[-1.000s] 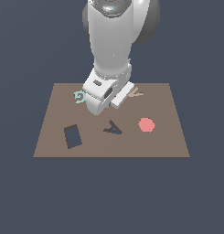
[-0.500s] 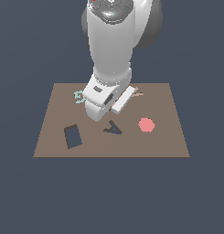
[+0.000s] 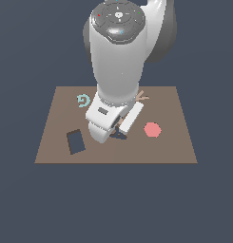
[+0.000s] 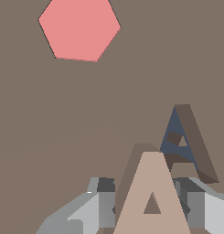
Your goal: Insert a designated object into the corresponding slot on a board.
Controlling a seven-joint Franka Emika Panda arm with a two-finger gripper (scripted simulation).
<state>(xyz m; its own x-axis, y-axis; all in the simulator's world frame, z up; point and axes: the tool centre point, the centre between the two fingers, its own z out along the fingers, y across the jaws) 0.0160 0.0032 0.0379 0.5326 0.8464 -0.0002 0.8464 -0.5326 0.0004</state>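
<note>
Gripper (image 4: 152, 205) is clamping the tan A (image 4: 152, 196), carrying it just above the board (image 4: 63, 137) beside the slot (image 4: 177, 141). Next: shifting over, aligning, lowering.

My arm (image 3: 119, 71) leans over the middle of the board (image 3: 175, 147), hiding part of the A-shaped slot (image 3: 119, 135). The red hexagon (image 3: 152, 129) lies beside it, the rectangular cutout (image 3: 75, 141) opposite, the cyan spiral (image 3: 82, 100) near the far edge.
</note>
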